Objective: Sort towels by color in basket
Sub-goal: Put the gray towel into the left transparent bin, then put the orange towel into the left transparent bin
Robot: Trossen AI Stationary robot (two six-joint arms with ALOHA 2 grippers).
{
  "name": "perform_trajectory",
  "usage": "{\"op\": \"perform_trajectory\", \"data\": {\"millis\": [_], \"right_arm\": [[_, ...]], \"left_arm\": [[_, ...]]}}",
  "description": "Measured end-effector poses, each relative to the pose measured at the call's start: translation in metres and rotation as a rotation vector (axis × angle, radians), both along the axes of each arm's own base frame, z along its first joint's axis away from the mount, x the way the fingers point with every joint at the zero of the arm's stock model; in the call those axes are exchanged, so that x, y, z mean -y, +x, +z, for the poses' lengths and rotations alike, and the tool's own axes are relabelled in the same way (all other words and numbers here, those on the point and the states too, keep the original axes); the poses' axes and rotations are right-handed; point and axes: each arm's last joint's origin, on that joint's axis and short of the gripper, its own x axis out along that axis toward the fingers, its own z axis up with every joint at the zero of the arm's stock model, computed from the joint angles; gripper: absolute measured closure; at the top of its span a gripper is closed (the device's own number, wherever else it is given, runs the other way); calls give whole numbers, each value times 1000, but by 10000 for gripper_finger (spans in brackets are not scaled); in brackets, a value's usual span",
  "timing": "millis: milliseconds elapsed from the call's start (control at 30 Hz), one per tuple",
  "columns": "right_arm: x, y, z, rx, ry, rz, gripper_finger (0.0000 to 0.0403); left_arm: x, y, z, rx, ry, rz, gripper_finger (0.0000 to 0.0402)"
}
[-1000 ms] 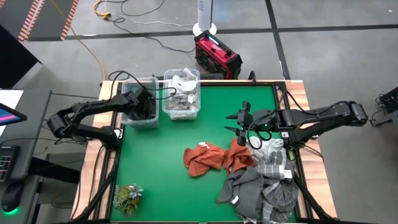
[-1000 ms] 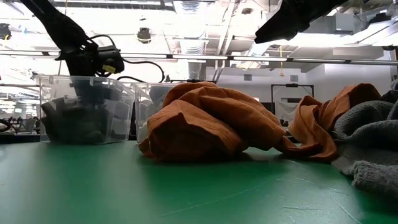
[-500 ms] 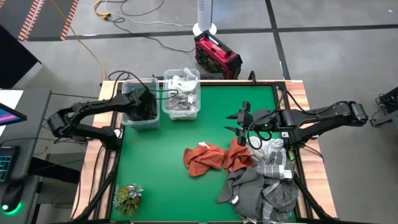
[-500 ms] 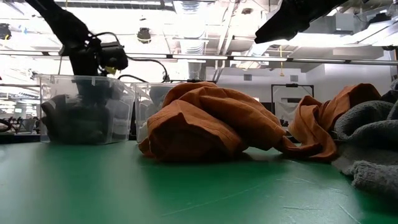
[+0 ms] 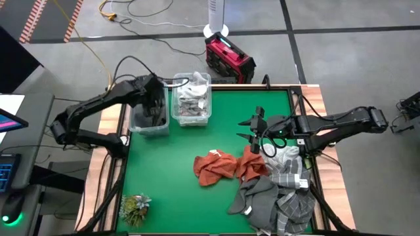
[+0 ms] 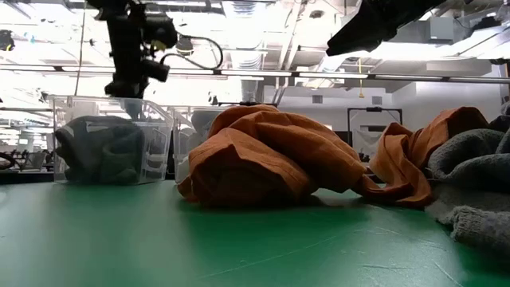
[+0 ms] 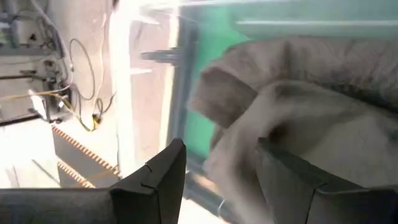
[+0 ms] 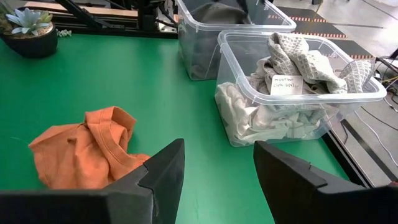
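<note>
A dark grey towel lies bunched in the left clear bin. My left gripper hangs open above it, clear of the bin's rim. The right clear bin holds white and light grey towels. Two rust-orange towels lie crumpled mid-table. A pile of white, plaid and dark grey towels lies at the near right. My right gripper hovers open above the table, just beyond the orange towels.
A small potted plant stands at the table's near left corner. Bare green table lies between the bins and the orange towels. A red box sits on the floor beyond the far edge.
My left gripper has risen straight up out of the left bin and now hangs above its rim. The dark grey towel has stayed behind, lying in the bin. My right arm has kept still.
</note>
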Motion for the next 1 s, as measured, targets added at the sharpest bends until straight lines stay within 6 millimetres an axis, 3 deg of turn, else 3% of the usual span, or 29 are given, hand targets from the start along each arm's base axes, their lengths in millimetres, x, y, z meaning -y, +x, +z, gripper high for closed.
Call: {"op": "perform_trajectory", "data": {"millis": [233,367,500,700,867,1000], "right_arm": [[0,0,0,0,0,0,181],[0,0,0,0,0,0,181],[0,0,0,-1,0,0,181],[0,0,0,-1,0,0,181],[0,0,-1,-7,-2,0,181],[0,0,-1,-9,-3,1,181]], "left_arm": [[10,8,35,51,49,-28,222],[24,20,44,157,-14,-129,223],[50,41,47,220,-27,-293,223],[103,73,56,379,-47,-617,223],[135,98,48,492,-166,-689,223],[151,126,21,476,-295,-647,223]]}}
